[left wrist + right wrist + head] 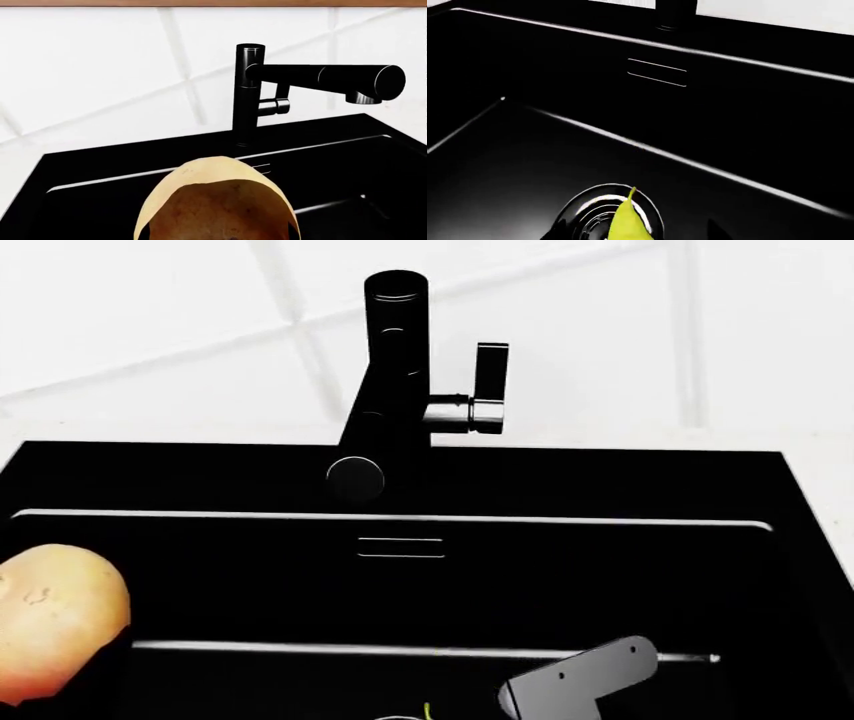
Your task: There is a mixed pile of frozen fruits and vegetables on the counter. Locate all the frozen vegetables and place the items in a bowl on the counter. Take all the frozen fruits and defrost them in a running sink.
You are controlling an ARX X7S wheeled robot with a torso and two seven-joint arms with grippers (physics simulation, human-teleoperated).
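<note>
Head view looks down into the black sink [200,570], whose faucet [387,380] stands at the back rim with its chrome lever [487,390] upright; no water shows at the spout, so the sink does not appear to be running yet. At the view's left edge, over the basin and level with its front ledge, hangs the tan-yellow fruit [54,620], and the left wrist view shows the same fruit [213,200] close under that camera, facing the faucet [248,95]. It is probably held by the left arm, whose dark fingertips show at both sides of it. A grey part of the right arm [581,680] reaches in near the basin floor; its dark jaws stand open on either side of the pear. The right wrist view shows the yellow pear [625,222] lying on the ringed drain [590,212], pointed top towards the faucet, so one fruit seems delivered. By my reading the second fruit awaits release and the tap awaits opening. Eggplant, bowl and worktop pile lie out of frame, so the vegetable half cannot be judged.
</note>
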